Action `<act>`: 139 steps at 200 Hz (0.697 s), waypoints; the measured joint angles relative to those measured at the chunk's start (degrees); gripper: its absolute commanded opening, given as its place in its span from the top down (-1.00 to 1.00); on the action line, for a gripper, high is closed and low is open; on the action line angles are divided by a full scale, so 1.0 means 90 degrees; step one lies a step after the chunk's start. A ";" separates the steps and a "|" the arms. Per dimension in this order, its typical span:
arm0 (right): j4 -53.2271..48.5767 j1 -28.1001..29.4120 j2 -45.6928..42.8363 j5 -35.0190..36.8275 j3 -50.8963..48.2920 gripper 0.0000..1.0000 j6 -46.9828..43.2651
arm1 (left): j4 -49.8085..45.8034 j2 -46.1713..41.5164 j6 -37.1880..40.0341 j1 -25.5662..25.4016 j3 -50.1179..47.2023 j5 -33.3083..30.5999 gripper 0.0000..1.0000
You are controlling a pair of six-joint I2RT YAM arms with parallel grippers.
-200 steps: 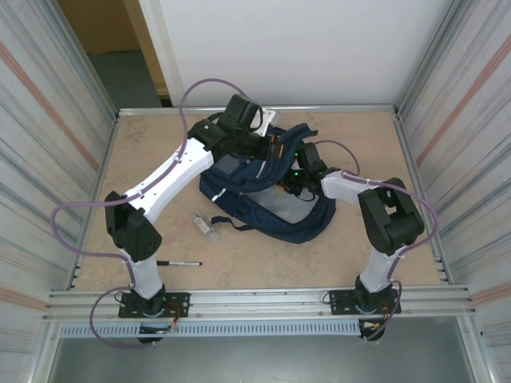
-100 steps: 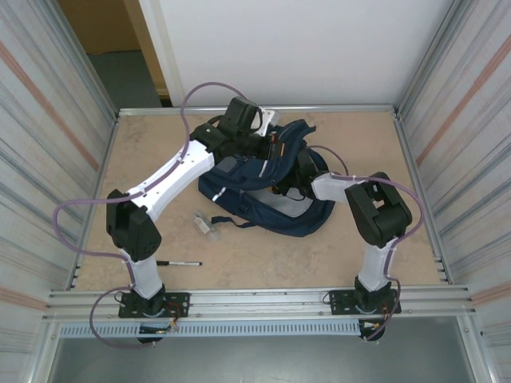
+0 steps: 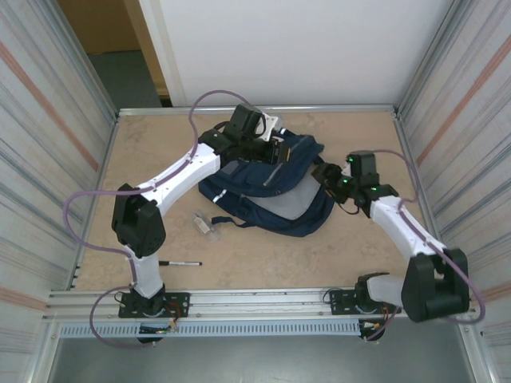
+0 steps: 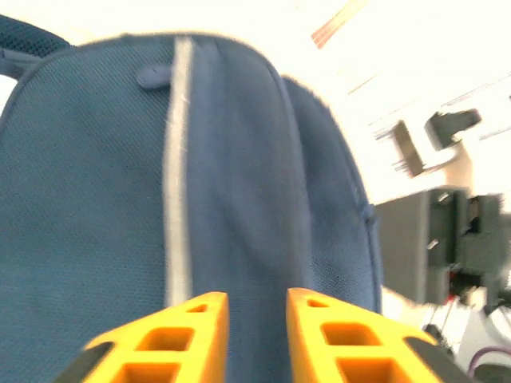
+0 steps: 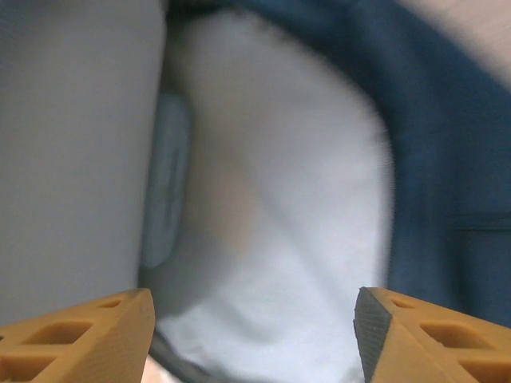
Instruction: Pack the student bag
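**Student bag: handling notes and grasp sites**

Nearest the arm bases, a thin black pen (image 3: 180, 262) is noted on the beige table (image 3: 160, 167). A small clear plastic item (image 3: 204, 223) lies just beyond it, close to the bag's near-left edge; neither is packed.

The large navy-blue fabric student bag (image 3: 231, 191) is found slumped flat at mid-table. A pale grey panel (image 3: 289, 204) is exposed on its near-right side. Whether this is lining or the back pad cannot be told.

The right gripper (image 3: 326, 174) is held at the bag's right edge. Its jaws are spread wide over the grey panel, and nothing is seen between them.

Farther back, the left gripper (image 4: 257, 335) is poised over the bag's top end, beside a whitish reflective stripe (image 4: 177, 183). Its jaws are parted only narrowly, and no fold is seen clamped between them.

Judgement on handling:
- The bag is taken to be soft, limp and light, and not fragile.
- It is expected to sag and fold wherever it is lifted, and the mouth is expected to fall shut unless held.
- Flat panels are expected to offer little to pinch.
- Hold is best taken on a raised seam, the rim of the opening, a strap or the top loop.
- One gripper is best kept on the rim while the other loads.
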 measured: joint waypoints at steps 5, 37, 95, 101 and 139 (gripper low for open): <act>-0.0236 -0.0194 -0.0189 0.0102 -0.0036 -0.34 -0.0117 | -0.0007 -0.0005 -0.0005 0.0000 -0.0032 -0.0015 0.29; -0.1542 -0.0447 -0.1479 0.0872 -0.0158 -0.29 -0.0899 | -0.0216 -0.0505 0.0051 -0.0019 -0.0823 -0.0534 0.07; -0.1906 0.1875 -0.1528 0.1564 0.0083 -0.29 -0.1690 | -0.0481 -0.2188 -0.0464 0.0617 -0.3045 -0.1375 -0.13; -0.1829 0.2101 -0.1326 0.1564 0.0102 -0.30 -0.1727 | -0.0442 -0.2232 -0.0551 0.0714 -0.3252 -0.1421 -0.16; -0.1428 0.3249 -0.0017 0.1644 0.0287 -0.31 -0.1734 | -0.0197 -0.1996 -0.0967 0.0753 -0.3835 -0.1275 -0.25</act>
